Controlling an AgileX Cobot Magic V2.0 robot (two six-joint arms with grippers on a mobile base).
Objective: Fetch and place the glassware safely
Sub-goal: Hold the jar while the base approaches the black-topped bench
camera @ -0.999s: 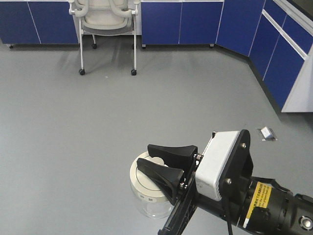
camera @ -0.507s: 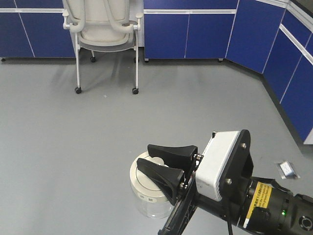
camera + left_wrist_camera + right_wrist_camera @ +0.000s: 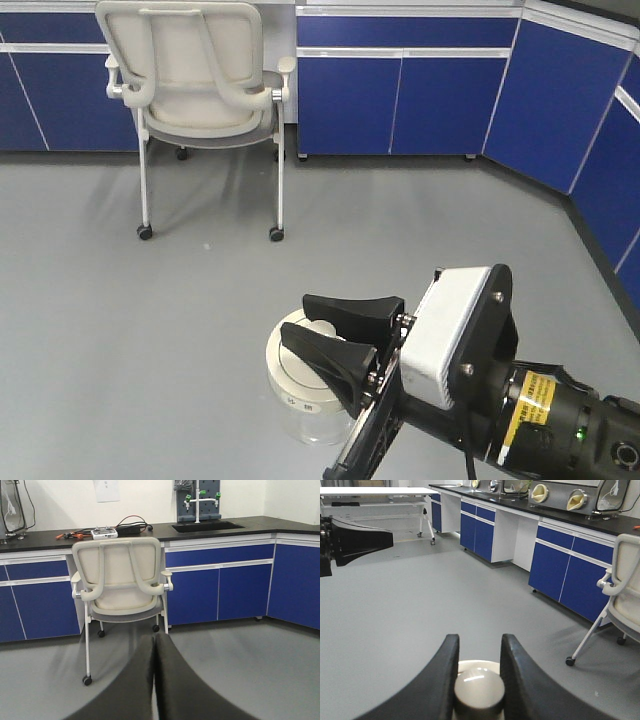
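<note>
Right pincer [image 3: 479,642] pinches the lid knob [image 3: 479,690] from the side, the jar [image 3: 296,388] hanging upright directly beneath, apparently off the floor [image 3: 150,330]; left pincer [image 3: 154,639] pressed together.

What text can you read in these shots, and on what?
No text is legible.
Yellow sticker on the right arm: dark print, too small to read.
Jar, lid rim: small dark marks, too blurred to read.
Wall sheet: looks blank.
</note>
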